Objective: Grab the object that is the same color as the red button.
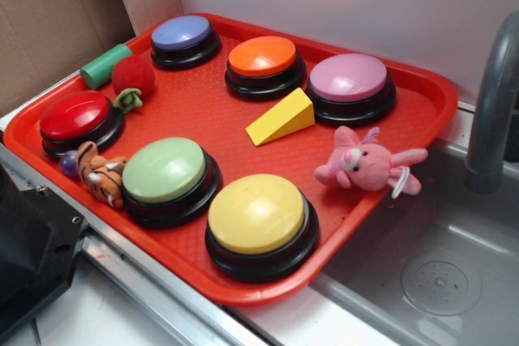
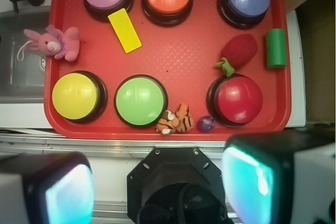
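The object, a fuzzy red plush ball with a green leafy stem, lies on the red tray. It sits just behind the red button, almost touching it. In the wrist view my gripper hangs high above the counter in front of the tray. It is open, its two fingers are wide apart, and nothing is between them. The exterior view does not show the gripper.
A green cylinder lies beside the ball. Blue, orange, purple, green and yellow buttons, a yellow wedge, pink bunny, toy tiger and purple marble share the tray. A sink and faucet lie right.
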Robot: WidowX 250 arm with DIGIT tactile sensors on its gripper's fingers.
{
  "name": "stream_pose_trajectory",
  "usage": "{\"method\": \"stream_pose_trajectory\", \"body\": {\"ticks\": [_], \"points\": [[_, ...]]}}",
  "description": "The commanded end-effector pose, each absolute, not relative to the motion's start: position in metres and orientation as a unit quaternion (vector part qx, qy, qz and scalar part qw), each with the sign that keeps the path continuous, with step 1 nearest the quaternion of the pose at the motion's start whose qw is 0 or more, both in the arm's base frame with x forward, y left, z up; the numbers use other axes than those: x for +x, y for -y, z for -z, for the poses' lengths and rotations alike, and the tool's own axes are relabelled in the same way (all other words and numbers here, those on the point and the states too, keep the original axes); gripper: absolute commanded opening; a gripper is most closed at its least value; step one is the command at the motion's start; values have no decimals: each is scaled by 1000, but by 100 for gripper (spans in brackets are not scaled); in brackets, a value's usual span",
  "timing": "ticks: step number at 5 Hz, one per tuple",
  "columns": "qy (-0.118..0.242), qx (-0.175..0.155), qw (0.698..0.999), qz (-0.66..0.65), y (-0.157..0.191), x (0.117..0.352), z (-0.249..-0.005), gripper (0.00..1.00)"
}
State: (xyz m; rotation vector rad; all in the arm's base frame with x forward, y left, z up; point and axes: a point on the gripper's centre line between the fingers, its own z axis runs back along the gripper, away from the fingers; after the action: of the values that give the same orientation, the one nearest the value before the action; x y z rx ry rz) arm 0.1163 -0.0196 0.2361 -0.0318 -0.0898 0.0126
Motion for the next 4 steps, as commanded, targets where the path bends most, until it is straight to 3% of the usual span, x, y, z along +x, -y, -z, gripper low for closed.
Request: {"method": "stream_pose_trajectory", "body": {"ticks": [1,4], "points": [[45,-16,999,-6,20,116,-236,100],[62,15,978,-199,-48,166,-172,100]]}}
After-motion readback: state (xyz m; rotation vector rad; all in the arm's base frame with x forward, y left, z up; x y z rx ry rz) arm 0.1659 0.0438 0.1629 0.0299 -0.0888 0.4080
